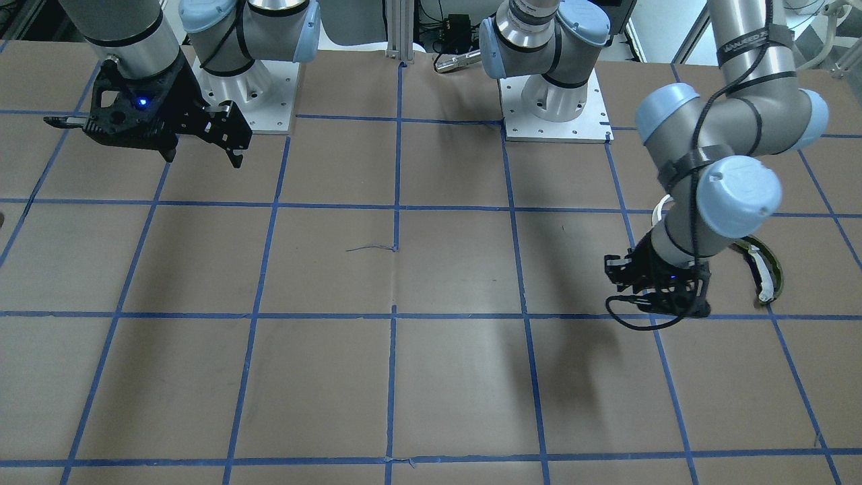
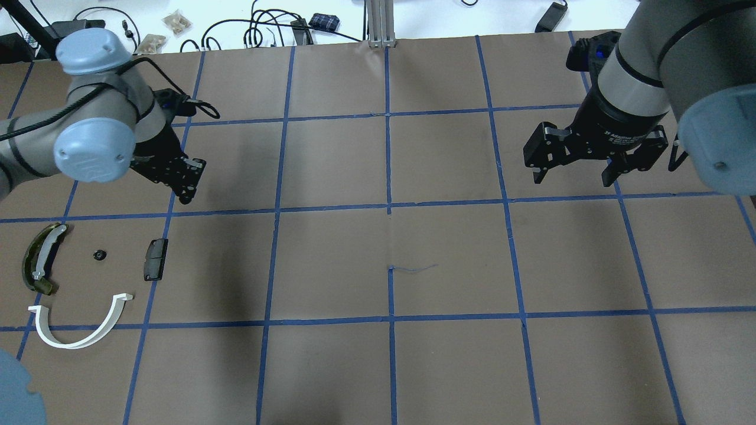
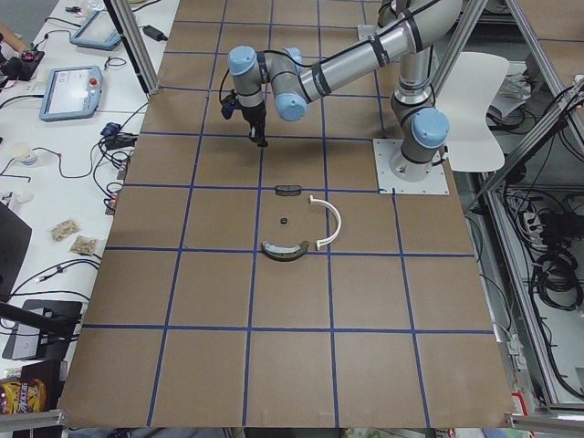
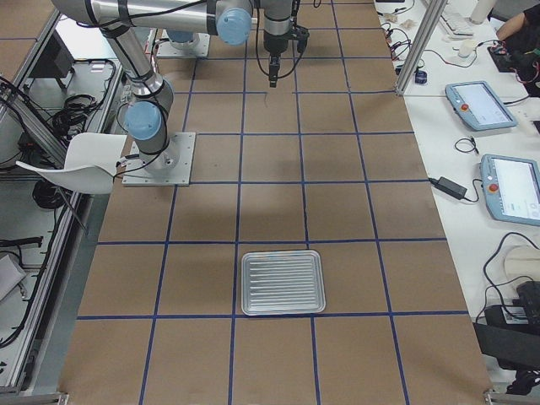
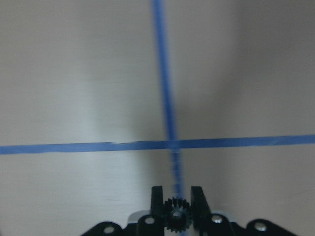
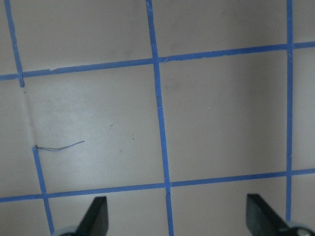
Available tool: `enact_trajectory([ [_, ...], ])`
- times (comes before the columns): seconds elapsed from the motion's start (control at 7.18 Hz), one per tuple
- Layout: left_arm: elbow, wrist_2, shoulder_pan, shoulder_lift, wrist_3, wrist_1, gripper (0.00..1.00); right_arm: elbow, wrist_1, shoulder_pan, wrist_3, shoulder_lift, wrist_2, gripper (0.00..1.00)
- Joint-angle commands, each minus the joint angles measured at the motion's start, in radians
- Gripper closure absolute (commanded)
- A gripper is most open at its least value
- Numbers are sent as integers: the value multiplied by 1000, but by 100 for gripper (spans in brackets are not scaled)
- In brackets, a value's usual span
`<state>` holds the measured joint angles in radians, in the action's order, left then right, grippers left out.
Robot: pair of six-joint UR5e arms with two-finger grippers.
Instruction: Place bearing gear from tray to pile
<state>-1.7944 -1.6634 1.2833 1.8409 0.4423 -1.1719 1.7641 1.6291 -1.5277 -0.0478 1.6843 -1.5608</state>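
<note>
— What's the left gripper (image 2: 186,190) got?
— It pinches a small black gear (image 5: 177,217), above the desk near its left edge, just beside the pile (image 2: 155,258).
— The right gripper (image 2: 572,176)?
— Spread wide. The tray (image 4: 283,281) lies toward the right edge.

Bright, even light from above; soft shadows on the table (image 1: 337,391); left wrist view blurred, with pale glare

Surface (image 2: 331,366): brown paper, blue tape grid (image 2: 388,206). White bench (image 4: 439,135) along far edge; teach pendants (image 4: 481,105), cables (image 2: 260,29). White chair (image 3: 474,137) beyond near edge. Aluminium post (image 3: 132,50).
</note>
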Motion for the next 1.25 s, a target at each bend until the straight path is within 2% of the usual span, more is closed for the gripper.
enact_trajectory([
  [0.0, -25, -4, -231, 9, 309, 18, 89, 0, 0, 0, 2, 0, -2, 0],
  [0.14, -64, 2, -313, 29, 394, 129, 90, 0, 0, 0, 0, 0, -2, 0],
  [0.28, -132, 2, -346, 46, 451, 270, 90, 0, 0, 0, 0, 0, -2, 0],
  [0.42, -176, 2, -348, 60, 479, 346, 90, 1, 0, 0, -1, 0, -2, 0],
  [0.7, -198, 19, -344, 49, 466, 331, 90, 1, 0, 0, -1, 0, -2, 0],
  [0.84, -185, 20, -334, 34, 460, 277, 90, 0, 0, 0, -3, 0, -1, 0],
  [1.11, -197, 25, -344, 58, 467, 271, 90, 1, 0, 0, -4, 0, -4, 0],
])
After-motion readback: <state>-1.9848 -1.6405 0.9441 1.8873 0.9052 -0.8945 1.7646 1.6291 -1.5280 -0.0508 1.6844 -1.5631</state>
